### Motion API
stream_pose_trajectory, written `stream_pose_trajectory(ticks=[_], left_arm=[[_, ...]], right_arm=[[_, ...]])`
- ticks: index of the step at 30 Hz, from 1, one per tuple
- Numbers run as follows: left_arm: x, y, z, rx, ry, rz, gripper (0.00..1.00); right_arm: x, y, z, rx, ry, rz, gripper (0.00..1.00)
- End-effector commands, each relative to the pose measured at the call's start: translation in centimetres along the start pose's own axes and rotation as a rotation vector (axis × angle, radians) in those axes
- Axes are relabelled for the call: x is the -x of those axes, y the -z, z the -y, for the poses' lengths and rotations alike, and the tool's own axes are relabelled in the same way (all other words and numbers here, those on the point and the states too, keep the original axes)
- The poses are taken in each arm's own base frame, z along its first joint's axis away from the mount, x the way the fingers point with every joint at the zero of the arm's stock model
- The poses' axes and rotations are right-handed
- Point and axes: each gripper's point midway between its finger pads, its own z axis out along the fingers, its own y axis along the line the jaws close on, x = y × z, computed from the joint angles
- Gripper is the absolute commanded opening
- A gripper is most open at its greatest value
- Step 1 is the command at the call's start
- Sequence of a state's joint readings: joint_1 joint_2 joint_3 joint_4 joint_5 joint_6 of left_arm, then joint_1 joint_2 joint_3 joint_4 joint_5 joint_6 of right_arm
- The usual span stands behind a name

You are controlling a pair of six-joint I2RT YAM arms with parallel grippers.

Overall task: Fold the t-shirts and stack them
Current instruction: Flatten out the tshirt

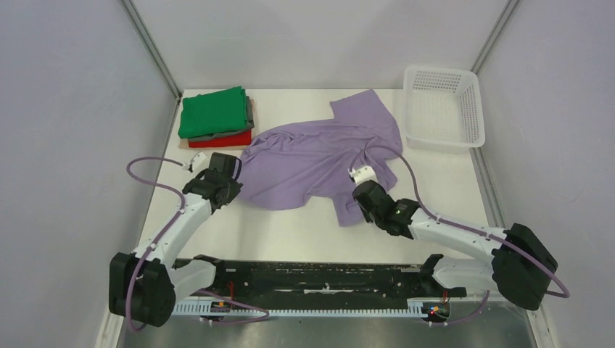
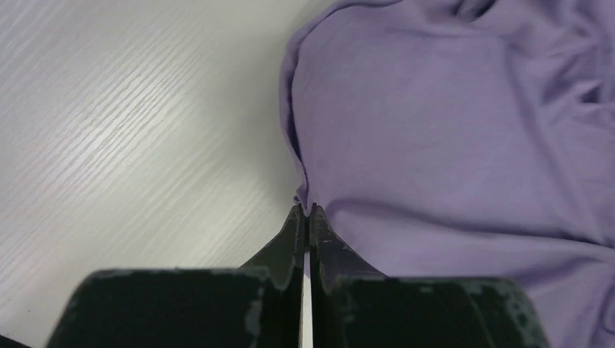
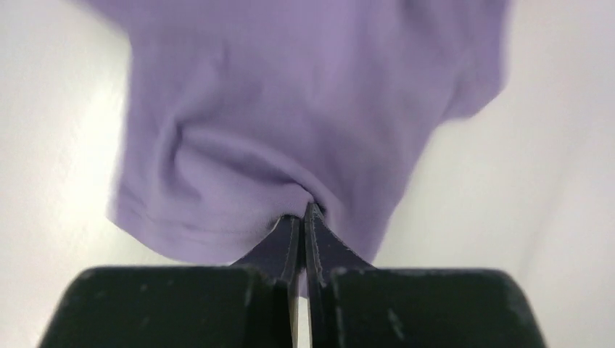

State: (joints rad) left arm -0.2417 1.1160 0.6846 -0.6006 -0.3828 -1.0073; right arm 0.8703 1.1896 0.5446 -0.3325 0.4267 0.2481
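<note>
Purple shirt [image 1: 319, 156] lies rumpled mid-table [image 1: 290, 232], stretched between both arms. Left gripper [image 2: 305, 210] is clamped tight on the shirt's left edge, cloth pinched right at the tips. Right gripper [image 3: 303, 214] is squeezed closed on a puckered fold by a hem. In the far left corner, a folded green shirt [image 1: 214, 112] tops a grey shirt [image 1: 250, 112] and a red shirt [image 1: 221, 140]. The basket [image 1: 471, 109] sits far right.
</note>
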Motion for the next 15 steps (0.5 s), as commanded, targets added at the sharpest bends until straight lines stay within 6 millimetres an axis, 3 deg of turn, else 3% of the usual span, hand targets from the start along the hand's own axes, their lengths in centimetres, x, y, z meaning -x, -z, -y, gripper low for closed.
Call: stream_pose_trajectory(ticks=[1, 4, 7, 11, 15], left_arm=[[5.9, 5.3, 5.0, -0.186, 0.046, 0.143, 0.02], [9.1, 8.5, 5.9, -0.254, 0.100, 0.253, 0.02], [13.3, 13.4, 7.5, -0.358, 0.138, 0.371, 0.02], [17.7, 20.4, 8.5, -0.493, 0.250, 0.483, 0.02], [21.6, 28.1, 8.1, -0.614, 0.288, 0.596, 0.02]], right_arm=[[13.8, 5.7, 4.5, -0.184, -0.113, 0.378, 0.00], [17.6, 9.3, 6.7, -0.247, -0.159, 0.518, 0.00], [22.0, 13.8, 7.8, -0.233, -0.142, 0.667, 0.00], [27.4, 21.1, 10.4, -0.267, -0.127, 0.825, 0.00], [31.2, 28.9, 12.0, -0.224, -0.090, 0.986, 0.00]])
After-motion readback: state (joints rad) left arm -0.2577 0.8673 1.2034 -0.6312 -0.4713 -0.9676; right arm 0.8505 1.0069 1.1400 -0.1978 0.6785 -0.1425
